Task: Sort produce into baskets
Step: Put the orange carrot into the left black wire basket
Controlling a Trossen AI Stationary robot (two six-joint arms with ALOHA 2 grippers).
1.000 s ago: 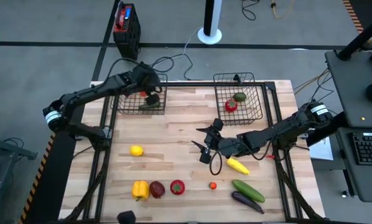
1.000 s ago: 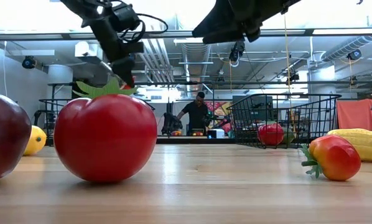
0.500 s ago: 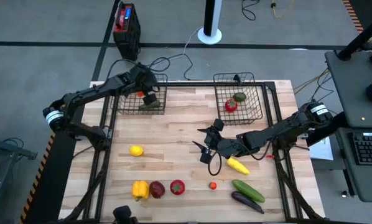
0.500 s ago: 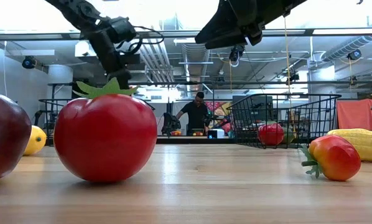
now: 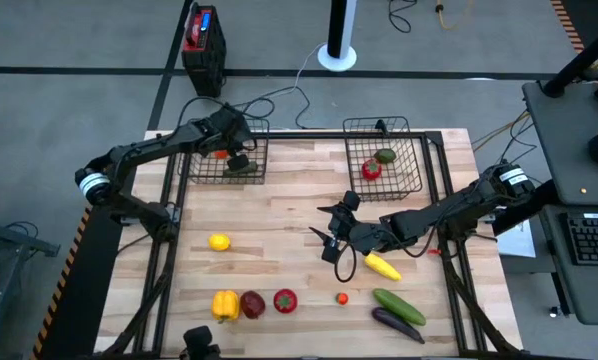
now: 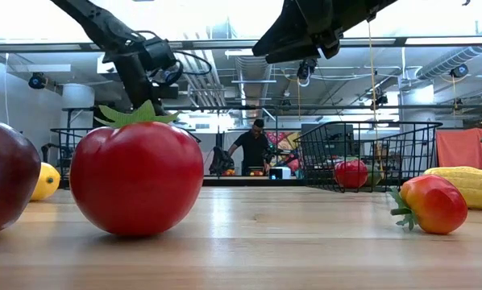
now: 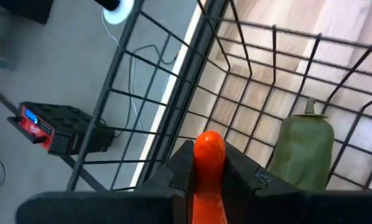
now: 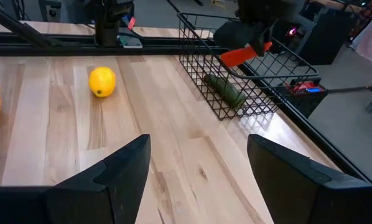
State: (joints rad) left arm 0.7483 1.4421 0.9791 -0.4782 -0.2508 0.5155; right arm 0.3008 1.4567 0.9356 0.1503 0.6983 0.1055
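Black wire mesh forms the left basket (image 5: 226,153) at eleven o'clock on the pale wood-plank table (image 5: 279,240), and over it the left gripper (image 7: 206,163) is clenched on a smooth orange carrot (image 7: 208,167), with a dull green cucumber (image 7: 305,149) lying in the basket below. At centre the right gripper (image 5: 331,233) hangs with its fingers spread and nothing between them, near a glossy yellow corn (image 5: 383,266) at five o'clock. Farther right, the second basket (image 5: 383,155) at one o'clock holds a round red tomato (image 5: 371,169).
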